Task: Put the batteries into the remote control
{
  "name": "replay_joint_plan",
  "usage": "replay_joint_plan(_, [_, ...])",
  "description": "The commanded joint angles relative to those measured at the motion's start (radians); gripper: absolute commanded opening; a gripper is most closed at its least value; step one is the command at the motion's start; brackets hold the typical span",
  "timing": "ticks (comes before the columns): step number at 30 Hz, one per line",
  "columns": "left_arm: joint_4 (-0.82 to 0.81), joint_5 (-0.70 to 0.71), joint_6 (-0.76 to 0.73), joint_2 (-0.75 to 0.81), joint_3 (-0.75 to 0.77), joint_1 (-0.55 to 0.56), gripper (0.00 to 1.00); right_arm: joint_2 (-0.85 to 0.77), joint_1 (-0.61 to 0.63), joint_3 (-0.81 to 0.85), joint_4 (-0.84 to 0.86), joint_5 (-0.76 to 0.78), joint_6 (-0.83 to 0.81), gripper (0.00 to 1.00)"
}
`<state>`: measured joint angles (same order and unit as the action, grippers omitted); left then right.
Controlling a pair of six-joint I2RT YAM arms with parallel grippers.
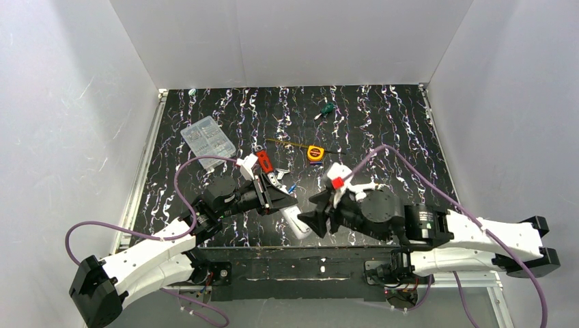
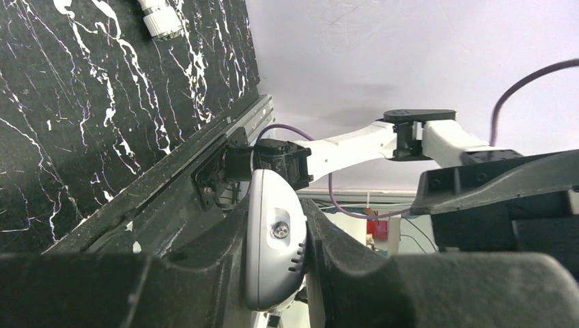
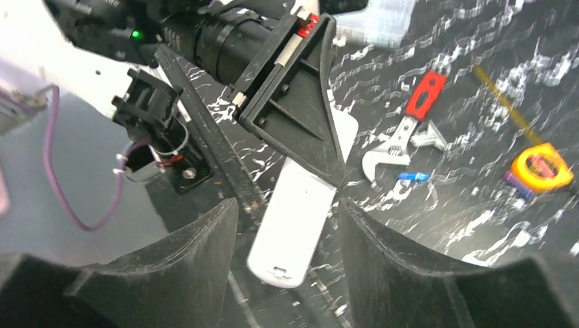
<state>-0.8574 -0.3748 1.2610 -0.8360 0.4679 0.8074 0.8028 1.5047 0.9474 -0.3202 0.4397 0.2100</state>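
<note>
Remote control point(image 3: 300, 225), one, pinched by left hand point(image 2: 276, 229); right hand point(image 3: 287, 205) spread; one battery point(image 3: 413, 176)

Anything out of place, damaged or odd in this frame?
Nothing is damaged or spilled. One small oddity: the tape measure has its tape pulled out across the table. A blue battery lies loose beside the wrench, while the left gripper clamps the remote.

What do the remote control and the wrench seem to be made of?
Remote control: probably plastic, smooth white shell with rounded edges, slight sheen. Wrench: shiny silvery head, likely steel; red handle looks like a plastic or rubber cover.
</note>
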Motion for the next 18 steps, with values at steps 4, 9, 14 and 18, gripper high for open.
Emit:
replay_joint_plan(4, [-0.063,-0.016,0.006,0.025,0.0,0.003,0.0,0.168,0.014,0.182,-0.347,0.101,0.478,0.64])
replay_joint_plan(9, [-0.052,-0.016,0.003,0.033,0.0,0.003,0.0,0.176,0.015,0.18,-0.402,0.101,0.56,0.66])
replay_joint_plan(14, [-0.062,-0.019,0.005,0.022,0.004,0.003,0.0,0.19,0.014,0.173,-0.397,0.054,0.577,0.67])
replay_joint_plan(18, [-0.068,-0.021,0.008,0.02,0.003,0.003,0.0,0.208,0.014,0.168,-0.384,0.034,0.576,0.67])
